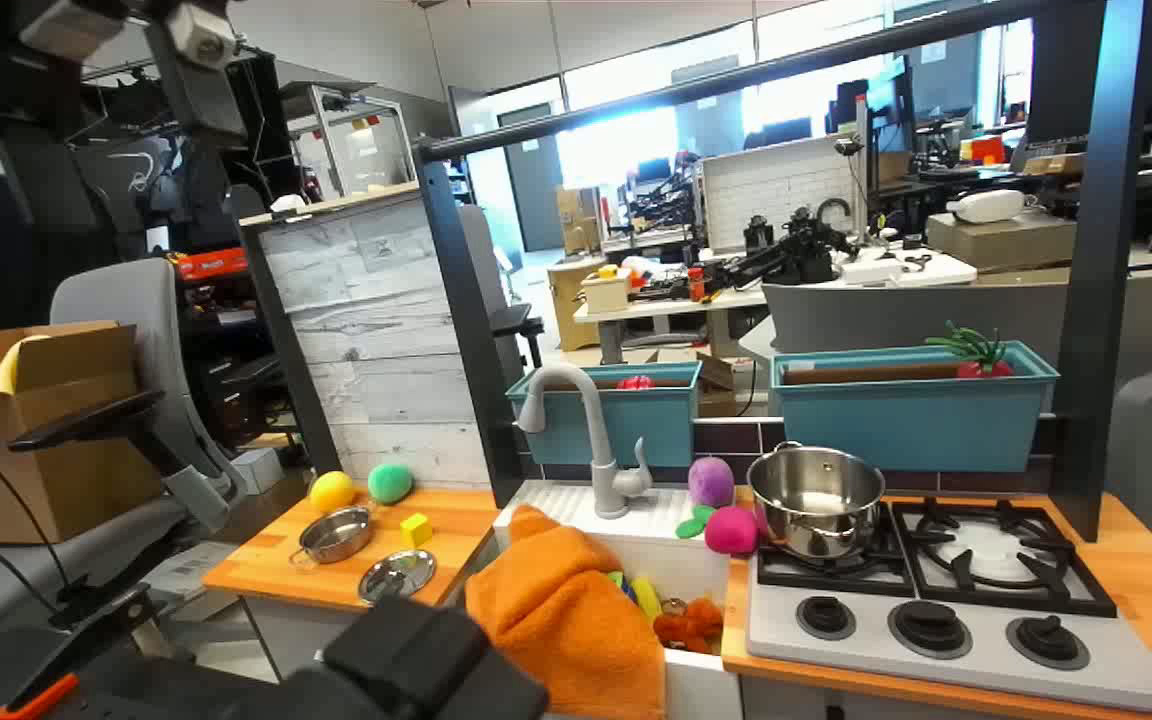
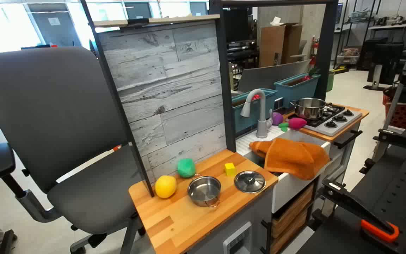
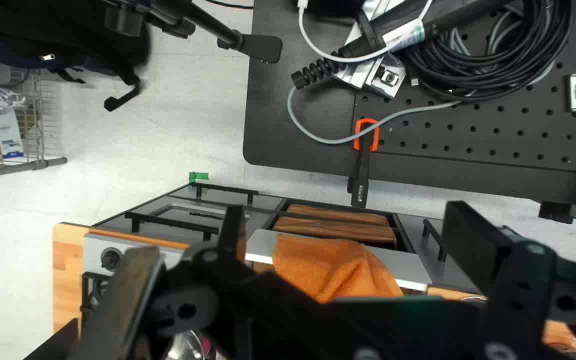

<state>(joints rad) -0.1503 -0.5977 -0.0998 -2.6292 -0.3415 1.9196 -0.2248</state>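
My gripper (image 3: pixel 350 230) is open and empty in the wrist view, with its fingers wide apart, high above the sink front. An orange towel (image 3: pixel 328 262) shows between and beyond the fingers, apart from them. In both exterior views the towel (image 1: pixel 566 610) (image 2: pixel 291 157) drapes over the sink's front edge. A small steel pan (image 1: pixel 336 535) (image 2: pixel 204 190), its lid (image 1: pixel 396 575) (image 2: pixel 250 181), a yellow cube (image 1: pixel 416 528) (image 2: pixel 229 169), a yellow ball (image 1: pixel 332 491) (image 2: pixel 165 186) and a green ball (image 1: pixel 390 483) (image 2: pixel 186 167) sit on the wooden counter. A steel pot (image 1: pixel 816 500) (image 2: pixel 308 108) stands on the stove.
A grey faucet (image 1: pixel 596 440) (image 2: pixel 259 113) rises behind the sink. A purple ball (image 1: pixel 711 482) and a pink toy (image 1: pixel 732 530) lie beside the stove. Blue planters (image 1: pixel 916 410) and black frame posts stand behind. A black table with clamps (image 2: pixel 358 208) faces the kitchen.
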